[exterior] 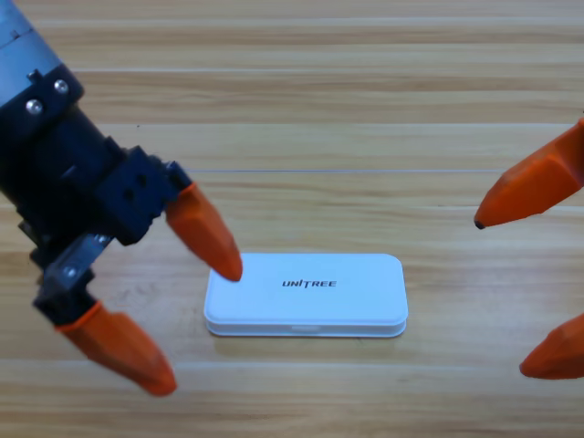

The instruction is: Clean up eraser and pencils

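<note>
A white case (307, 295) with its lid closed and "UNITREE" printed on top lies flat on the wooden table, a little below the middle. My left gripper (198, 327) hangs open at the case's left end; its upper orange jaw tip overlaps the case's top-left corner and its lower jaw sits below and left of the case. At the picture's right edge my right gripper (504, 296) is open, only its two orange jaw tips showing, well apart from the case's right end. The eraser and the pencils are out of view.
The left arm's grey and black body (55, 155) fills the upper left corner. Bare wooden table (328, 109) surrounds the case.
</note>
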Controlling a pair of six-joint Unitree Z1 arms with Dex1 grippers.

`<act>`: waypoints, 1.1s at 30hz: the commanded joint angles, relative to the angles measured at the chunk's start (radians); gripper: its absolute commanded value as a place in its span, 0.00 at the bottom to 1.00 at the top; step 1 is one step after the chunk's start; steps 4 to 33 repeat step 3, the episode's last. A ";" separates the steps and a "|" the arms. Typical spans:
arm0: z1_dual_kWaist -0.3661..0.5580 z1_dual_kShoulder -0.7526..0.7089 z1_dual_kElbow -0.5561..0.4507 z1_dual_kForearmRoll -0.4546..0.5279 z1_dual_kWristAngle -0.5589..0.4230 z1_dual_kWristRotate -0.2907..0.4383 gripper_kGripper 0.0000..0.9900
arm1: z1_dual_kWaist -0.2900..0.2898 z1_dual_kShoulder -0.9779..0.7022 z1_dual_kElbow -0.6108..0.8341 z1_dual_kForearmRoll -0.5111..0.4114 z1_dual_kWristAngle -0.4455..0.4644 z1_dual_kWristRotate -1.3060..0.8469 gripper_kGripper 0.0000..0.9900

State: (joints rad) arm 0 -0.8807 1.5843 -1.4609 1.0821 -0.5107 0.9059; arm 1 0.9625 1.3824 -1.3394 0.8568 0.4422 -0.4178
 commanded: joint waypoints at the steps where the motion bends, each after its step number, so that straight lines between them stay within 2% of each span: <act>1: -0.021 -0.003 0.033 -0.001 0.003 -0.035 1.00 | 0.013 0.047 0.026 -0.027 0.021 0.011 0.98; 33: -0.021 0.000 0.033 -0.004 0.003 -0.044 1.00 | 0.013 0.047 0.026 -0.027 0.021 0.011 0.98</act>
